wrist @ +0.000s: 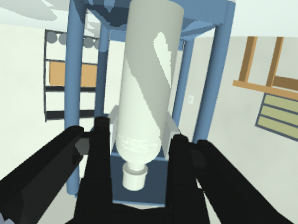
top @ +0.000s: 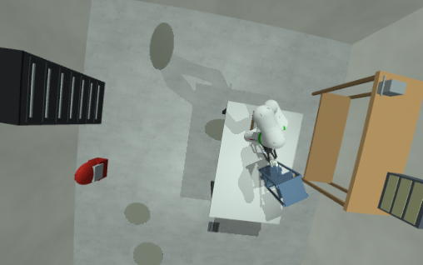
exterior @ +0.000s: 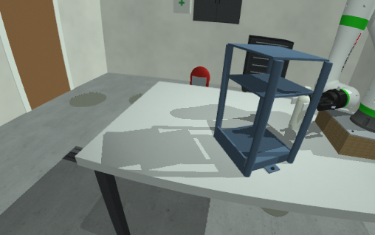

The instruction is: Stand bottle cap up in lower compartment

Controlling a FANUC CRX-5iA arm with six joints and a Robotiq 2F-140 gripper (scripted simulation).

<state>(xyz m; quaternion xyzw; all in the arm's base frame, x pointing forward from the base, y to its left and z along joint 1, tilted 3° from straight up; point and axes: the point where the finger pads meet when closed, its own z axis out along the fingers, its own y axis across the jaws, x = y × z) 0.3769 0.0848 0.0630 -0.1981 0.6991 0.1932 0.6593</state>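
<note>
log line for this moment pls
gripper: shut on bottle | bottle: outside shelving unit, facing its front | lower compartment: no bottle yet

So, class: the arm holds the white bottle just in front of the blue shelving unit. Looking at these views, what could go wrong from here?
1. The black two-finger gripper grips the white cylindrical bottle near its cap end, so the long body could swing or slip.
2. The bottle hangs close to the blue open shelving unit; it might clip a front post or the middle shelf going in.
3. Its base may catch the floor's front lip and end up tilted.
</note>
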